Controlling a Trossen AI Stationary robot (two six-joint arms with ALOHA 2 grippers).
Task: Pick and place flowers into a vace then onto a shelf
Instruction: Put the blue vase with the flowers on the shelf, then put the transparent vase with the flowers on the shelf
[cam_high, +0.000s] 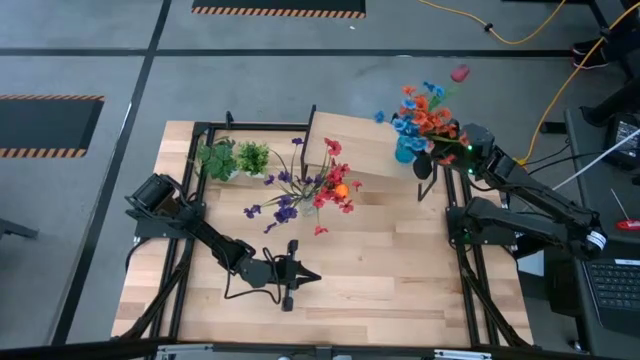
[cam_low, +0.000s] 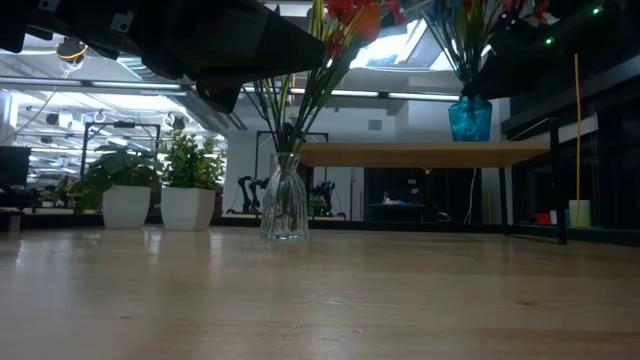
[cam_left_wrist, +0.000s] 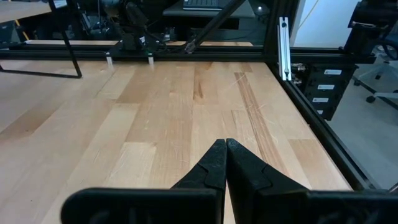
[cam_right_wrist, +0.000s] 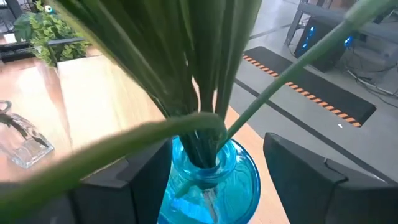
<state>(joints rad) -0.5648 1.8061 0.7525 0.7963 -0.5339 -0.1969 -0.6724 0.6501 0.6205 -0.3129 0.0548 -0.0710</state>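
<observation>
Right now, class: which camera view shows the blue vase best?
The low view: the blue vase stands whole and upright on the shelf. The right wrist view shows only its neck and part of its body between the open right end effector. In the high view, blooms largely cover it. The left wrist view misses it.

Grey concrete floor surrounding table, hazard-striped mats lying on it, yellow cable trailing across. Ceiling strip lights glowing in room beyond. Office chair standing nearby.
</observation>
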